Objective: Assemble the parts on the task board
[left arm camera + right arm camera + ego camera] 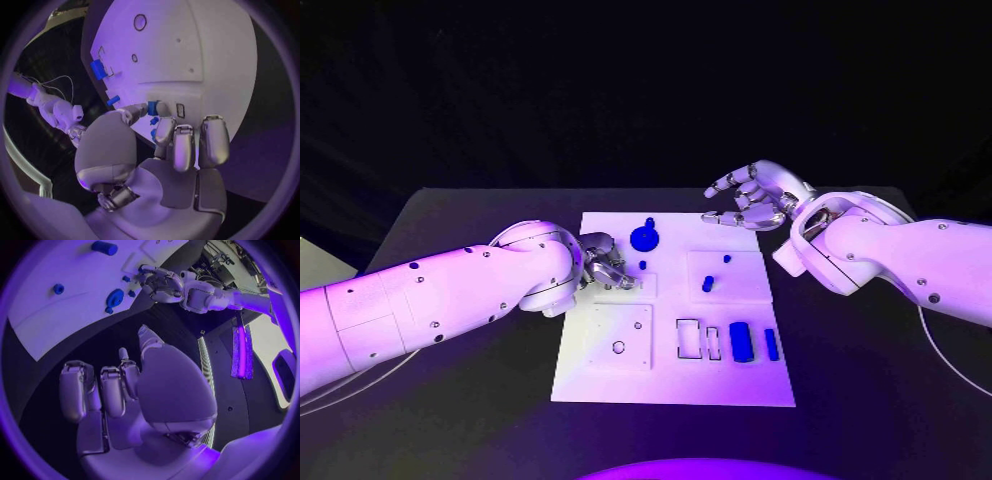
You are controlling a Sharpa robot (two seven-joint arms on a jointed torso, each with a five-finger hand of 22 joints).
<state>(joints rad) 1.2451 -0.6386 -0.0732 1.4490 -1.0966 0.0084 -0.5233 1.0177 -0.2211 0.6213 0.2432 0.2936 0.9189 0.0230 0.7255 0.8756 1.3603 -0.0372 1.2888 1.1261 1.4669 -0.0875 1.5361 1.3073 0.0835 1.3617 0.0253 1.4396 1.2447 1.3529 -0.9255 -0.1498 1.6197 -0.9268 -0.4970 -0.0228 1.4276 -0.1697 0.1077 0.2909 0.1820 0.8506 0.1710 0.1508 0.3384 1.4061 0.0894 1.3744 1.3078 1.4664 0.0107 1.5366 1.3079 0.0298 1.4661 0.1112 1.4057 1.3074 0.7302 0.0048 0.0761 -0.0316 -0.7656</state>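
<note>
**A:** Where is the task board [678,385]?

**B:** In the middle of the black tabletop [459,215], between the two arms. Several blue parts are on it: a large round part [645,238] near its far edge, two small ones [713,281] on a raised square toward the right, and two upright blocks [741,341] beside open slots near the front.

**A:** And the left robot hand [606,262]?

**B:** It sits over the board's left side, just in front of the round part. In the left wrist view its fingers [183,145] are curled down over the board, and a small blue part [152,107] sits right at the tips of the thumb and a finger. It looks pinched there, though I can't tell for sure that the grip is closed on it. Two more small blue pieces [154,120] lie just under the fingers.

**A:** The right robot hand [751,197]?

**B:** Raised above the board's far right corner, fingers loosely bent and apart, holding nothing. From its own wrist view, the round part [114,297] is well ahead of its fingertips [72,390], not touching.
</note>
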